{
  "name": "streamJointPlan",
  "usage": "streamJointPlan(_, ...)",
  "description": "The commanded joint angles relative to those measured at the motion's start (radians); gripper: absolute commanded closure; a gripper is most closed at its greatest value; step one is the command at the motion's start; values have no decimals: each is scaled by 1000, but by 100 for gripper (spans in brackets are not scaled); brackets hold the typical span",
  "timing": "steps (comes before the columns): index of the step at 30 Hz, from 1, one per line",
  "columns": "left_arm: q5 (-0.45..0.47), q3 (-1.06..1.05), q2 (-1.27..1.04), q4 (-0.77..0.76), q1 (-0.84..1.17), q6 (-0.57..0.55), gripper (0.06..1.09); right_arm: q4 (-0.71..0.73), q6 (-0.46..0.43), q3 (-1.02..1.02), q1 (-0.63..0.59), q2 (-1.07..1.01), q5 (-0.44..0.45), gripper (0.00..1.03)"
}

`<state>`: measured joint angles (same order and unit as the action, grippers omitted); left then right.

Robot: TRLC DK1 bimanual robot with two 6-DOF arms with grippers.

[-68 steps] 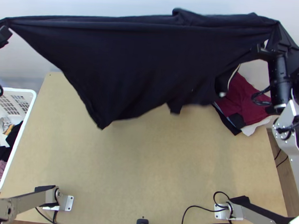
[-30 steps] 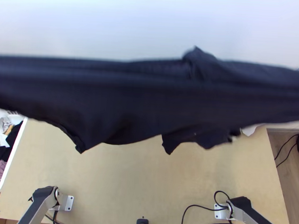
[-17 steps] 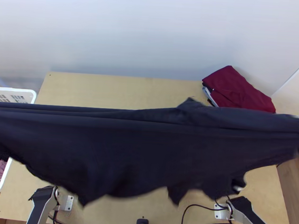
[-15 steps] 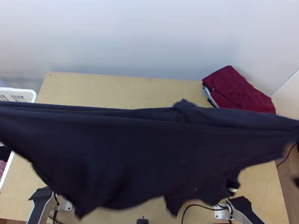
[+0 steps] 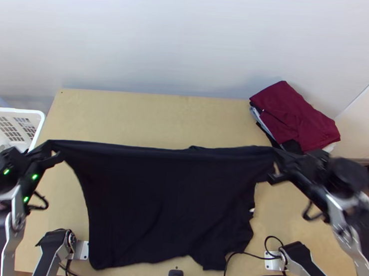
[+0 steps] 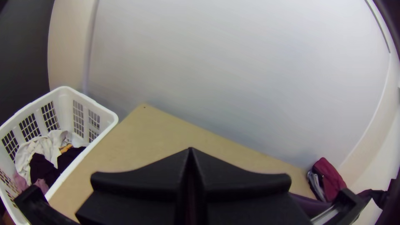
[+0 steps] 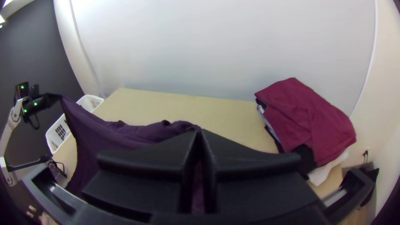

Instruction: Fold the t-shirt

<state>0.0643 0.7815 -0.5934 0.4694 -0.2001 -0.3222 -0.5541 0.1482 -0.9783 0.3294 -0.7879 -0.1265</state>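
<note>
The black t-shirt (image 5: 165,202) hangs stretched between the two grippers in the top view, its lower part over the table's near half. My left gripper (image 5: 53,156) is shut on its upper left corner; in the left wrist view the fingers of my left gripper (image 6: 190,152) meet. At the upper right corner, my right gripper (image 5: 275,168) is shut on the cloth. In the right wrist view the shirt (image 7: 112,137) looks purplish and runs from my right gripper (image 7: 199,132) over to the left arm.
A stack of folded clothes with a dark red one on top (image 5: 296,117) lies at the table's far right corner. The white laundry basket (image 5: 39,124) with clothes in it stands left of the table (image 5: 136,115). Cables lie along the near edge.
Both grippers have come into the top view, nearer the table. The shirt looks smaller and lower, its bottom edge now at the table's near side. It was held wide across the view before.
</note>
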Motion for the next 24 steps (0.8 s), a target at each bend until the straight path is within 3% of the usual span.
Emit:
streamJointPlan(1, -15, -54, -94, -117, 36, -15, 105, 128, 39, 20, -41, -122, -28, 100)
streamJointPlan(7, -14, -14, -413, -252, 79, -38, 105, 261, 77, -60, -112, -425, -93, 100)
streamJointPlan(24, 0, 579, -1232, -290, 48, -44, 105, 269, 136, -623, -139, -1130, -107, 100)
